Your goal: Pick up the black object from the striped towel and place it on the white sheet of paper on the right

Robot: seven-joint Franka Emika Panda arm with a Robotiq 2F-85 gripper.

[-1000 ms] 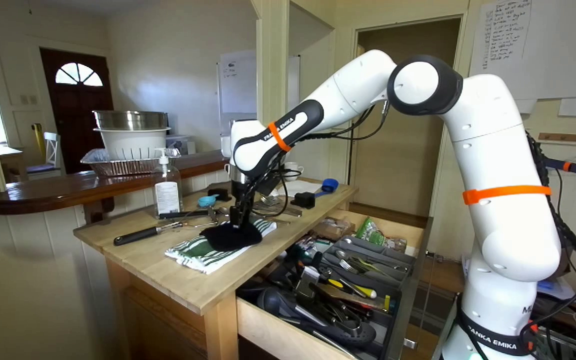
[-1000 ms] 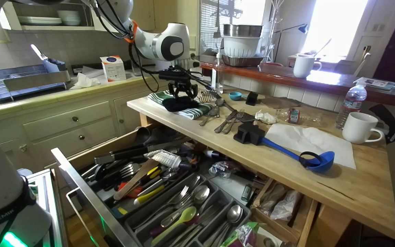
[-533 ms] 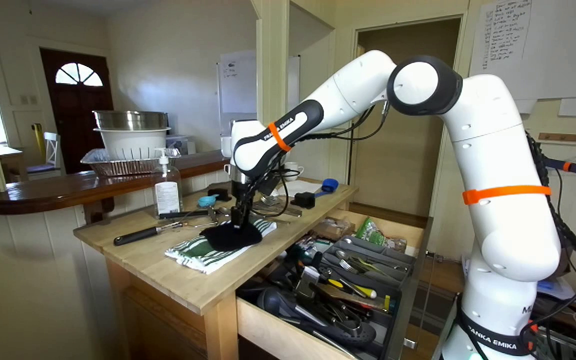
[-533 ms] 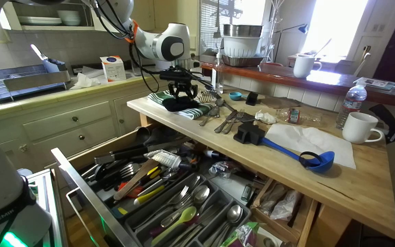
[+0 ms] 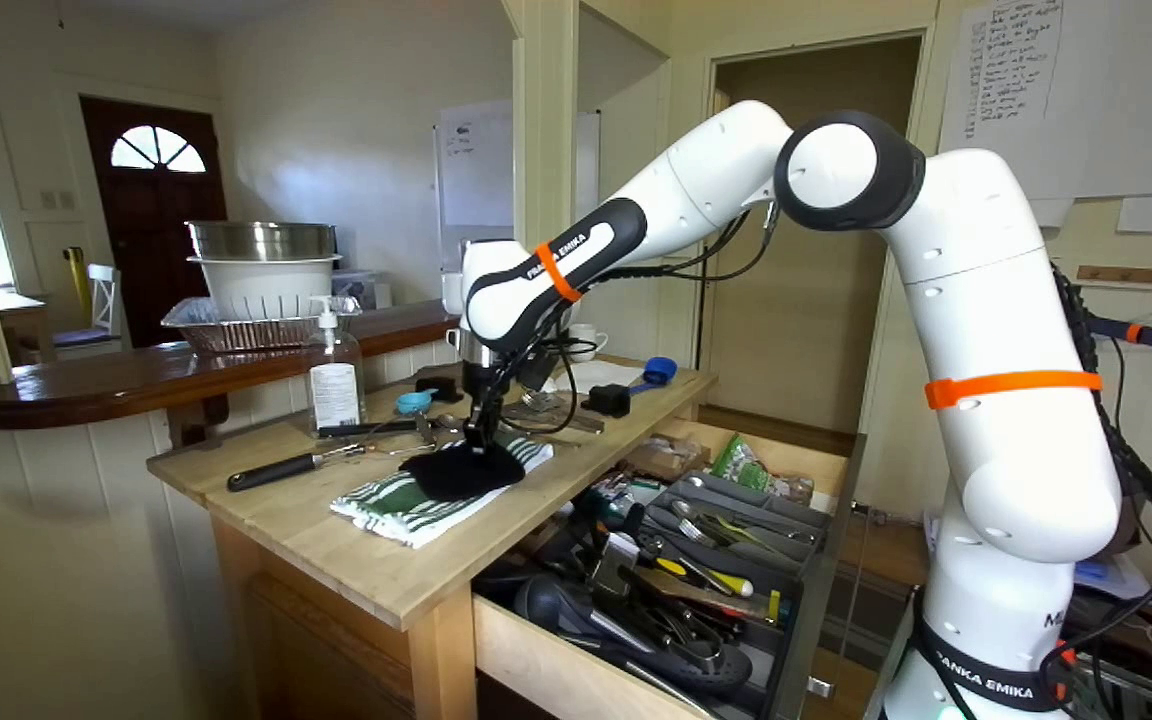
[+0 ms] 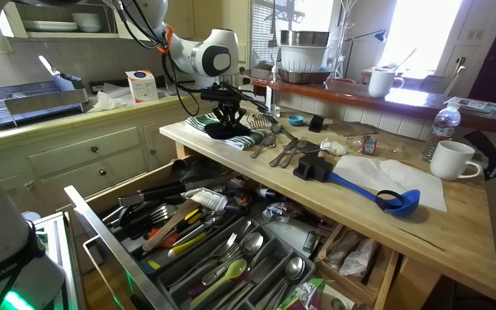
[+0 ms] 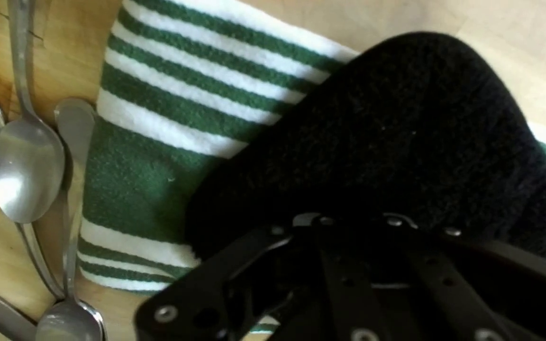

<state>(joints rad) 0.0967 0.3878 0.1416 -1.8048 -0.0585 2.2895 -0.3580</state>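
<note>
- The fuzzy black cloth [image 7: 420,132] lies on the striped towel [image 7: 140,184], with stripes showing to its left and right in the wrist view.
- From the wrist it is a rounded triangle: a straight side slants from near left to far right across the stripes, and a blunt lobe points far, past the towel's edge and over the wooden table [image 7: 320,19]. Its near side is hidden under the gripper [image 7: 353,221].
- In an exterior view the cloth [image 5: 456,480] has its long axis left to right — narrower end left — askew to the towel, which runs from near left to far right.
- The fingers point down and stand close together, closed on the top of the cloth; black on black hides how much fabric sits between them.
- The wrist view alone gives the cloth's nap, and shows spoons [image 7: 29,170] close up, left of the towel.
- The white sheet of paper [image 6: 392,174] lies well apart from the towel, at the right in an exterior view and nearly all in sight — a blue ladle [image 6: 407,204] over its near edge, a white mug [image 6: 450,160] just beside its right. In an exterior view the sheet [image 5: 608,374] is far, partly behind the robot arm [image 5: 711,165].
</note>
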